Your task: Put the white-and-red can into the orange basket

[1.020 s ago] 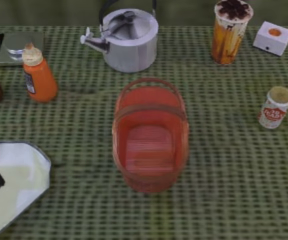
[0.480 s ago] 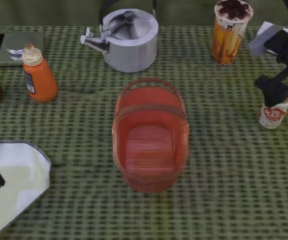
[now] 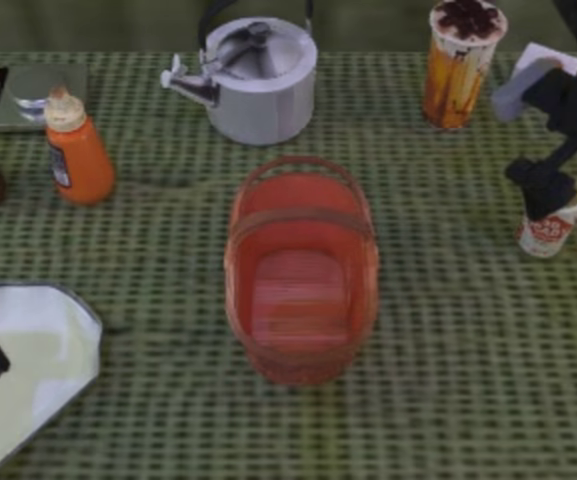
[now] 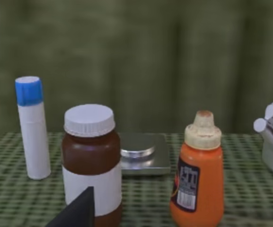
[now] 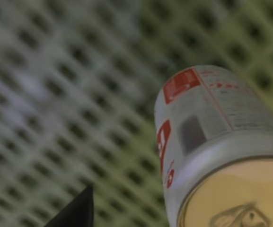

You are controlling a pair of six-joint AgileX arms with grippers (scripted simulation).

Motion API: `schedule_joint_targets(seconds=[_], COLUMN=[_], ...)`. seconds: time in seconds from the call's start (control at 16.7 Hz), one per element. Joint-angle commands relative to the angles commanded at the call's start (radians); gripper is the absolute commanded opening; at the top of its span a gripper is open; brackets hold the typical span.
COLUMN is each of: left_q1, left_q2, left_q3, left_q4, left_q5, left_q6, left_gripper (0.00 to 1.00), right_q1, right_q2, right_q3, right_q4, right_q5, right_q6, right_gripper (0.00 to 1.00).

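Tabletop: right tool [image 3: 546, 190] above white-and-red can [image 3: 545, 231].

1 can [image 3: 548, 232]; 1 basket [image 3: 301, 275]; 1 kettle [image 3: 258, 80]; 1 cup [image 3: 462, 62]; 2 bottles [image 3: 78, 148]

Green checked table [image 3: 448, 380], orange basket [image 3: 301, 345], kettle [image 3: 263, 85], white-and-red can [image 3: 545, 232]

Right end effector [image 3: 546, 190] over slim white-and-red can [image 3: 545, 230]
Oval orange woven basket [image 3: 301, 268] mid-table, well apart; left arm parked at left edge.
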Motion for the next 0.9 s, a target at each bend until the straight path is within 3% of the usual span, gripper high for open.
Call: schedule_joint_targets(seconds=[0.42,0.66,0.9], left_q1=[0.0,0.0,0.0], left_q2=[0.0,0.0,0.0], left_q3=[0.0,0.0,0.0], left_q4=[0.0,0.0,0.0], left_q5=[0.0,0.0,0.0], left_q6=[0.0,0.0,0.0], left_gripper=[1.0,1.0,1.0], right_q1=[0.006,0.006,0.006], right_q2=[0.044,0.046,0.046], right_q3=[-0.114,-0.118,-0.118], right_q4=[0.159,0.164,0.164], right_q5=[0.0,0.0,0.0], right_q6=[0.001,0.001,0.001], right_gripper=[1.0,1.0,0.7])
